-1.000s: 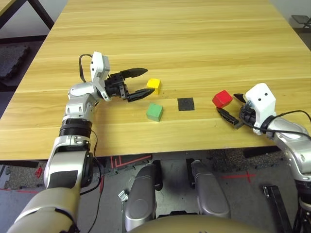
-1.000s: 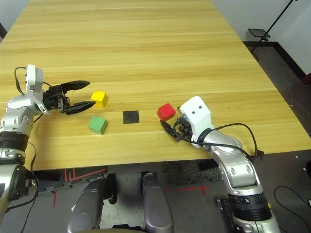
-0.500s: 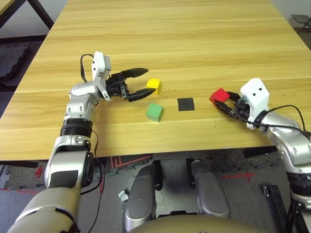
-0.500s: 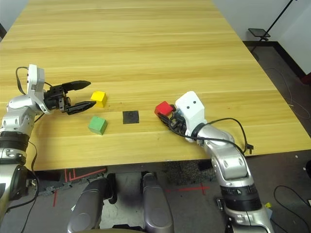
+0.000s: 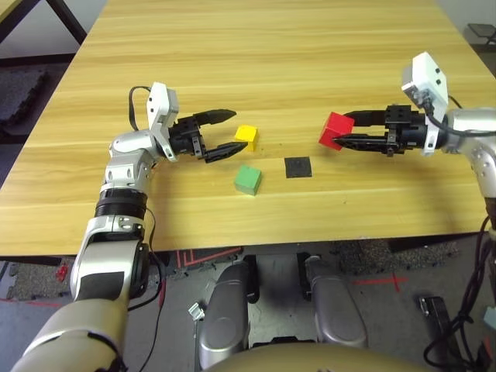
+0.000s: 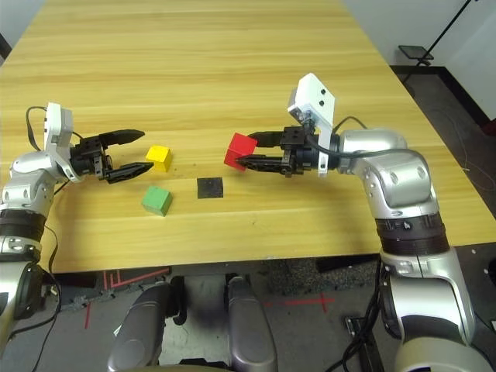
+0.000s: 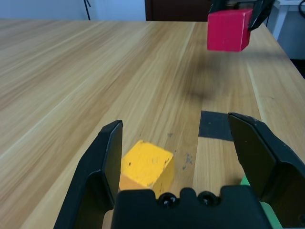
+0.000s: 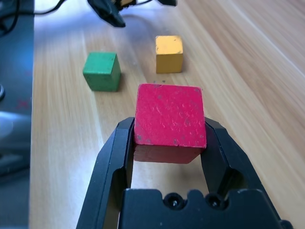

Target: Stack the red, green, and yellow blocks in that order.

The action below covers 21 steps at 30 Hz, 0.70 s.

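between the right jaws sits the red block [image 8: 170,117].

We see the green block [image 7: 270,214] partly hidden behind a finger of the left gripper [image 7: 174,167] in the left wrist view, while the right gripper [image 7: 240,5] is cut off by that picture's top edge and the left gripper by the right wrist view's.

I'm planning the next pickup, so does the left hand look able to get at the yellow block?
Probably yes: the left hand is open right beside the yellow block, with nothing between them.
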{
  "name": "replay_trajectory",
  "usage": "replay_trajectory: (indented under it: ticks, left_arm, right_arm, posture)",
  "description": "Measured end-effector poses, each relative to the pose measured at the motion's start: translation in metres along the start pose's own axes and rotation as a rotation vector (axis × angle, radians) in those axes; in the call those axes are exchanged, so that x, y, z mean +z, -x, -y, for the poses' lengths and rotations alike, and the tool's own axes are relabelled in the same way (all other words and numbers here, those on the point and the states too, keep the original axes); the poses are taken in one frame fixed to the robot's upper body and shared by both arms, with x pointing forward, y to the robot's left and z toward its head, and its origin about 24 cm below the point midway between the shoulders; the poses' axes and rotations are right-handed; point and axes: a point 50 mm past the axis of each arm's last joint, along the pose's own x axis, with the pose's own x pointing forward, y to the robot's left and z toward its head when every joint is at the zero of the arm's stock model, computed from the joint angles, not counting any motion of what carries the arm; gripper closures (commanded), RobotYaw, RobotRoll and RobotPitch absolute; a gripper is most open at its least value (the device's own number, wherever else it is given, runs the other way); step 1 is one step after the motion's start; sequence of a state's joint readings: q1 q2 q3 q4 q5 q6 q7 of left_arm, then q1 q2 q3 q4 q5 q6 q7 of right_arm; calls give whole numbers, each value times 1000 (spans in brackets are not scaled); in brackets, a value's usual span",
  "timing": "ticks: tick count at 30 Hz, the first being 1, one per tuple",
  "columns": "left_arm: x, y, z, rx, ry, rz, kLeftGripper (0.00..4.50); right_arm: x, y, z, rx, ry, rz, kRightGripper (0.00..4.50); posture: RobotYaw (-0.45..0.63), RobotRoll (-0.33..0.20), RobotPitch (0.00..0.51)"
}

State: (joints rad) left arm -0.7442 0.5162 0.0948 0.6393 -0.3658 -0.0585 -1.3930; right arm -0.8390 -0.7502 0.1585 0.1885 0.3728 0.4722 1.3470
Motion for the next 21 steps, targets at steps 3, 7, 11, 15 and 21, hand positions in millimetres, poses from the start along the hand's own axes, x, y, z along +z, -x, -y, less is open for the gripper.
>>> replay_trajectory:
  ticks: [3,7,11,15,21]
  left_arm:
    - [2,-2,1,-2,-9,4,0]
    - [1,-2,3,4,-2,-1,0]
    - [0,-1,5,12,5,-5,0]
    - [1,-1,5,19,2,-4,0]
    - [1,-3,5,25,0,0,0]
  right_arm:
    - [-2,-9,2,56,59,-30,2418]
    - [-12,-23,1,107,109,-58,2418]
    - [-14,-34,-2,126,164,-27,2418]
    - [-18,-41,-6,128,212,-6,2418]
    - [-21,-44,-5,92,267,-1,2418]
  posture:
    - [235,9,229]
    - [253,18,226]
    - [259,24,224]
    - [260,22,225]
    - [254,19,227]
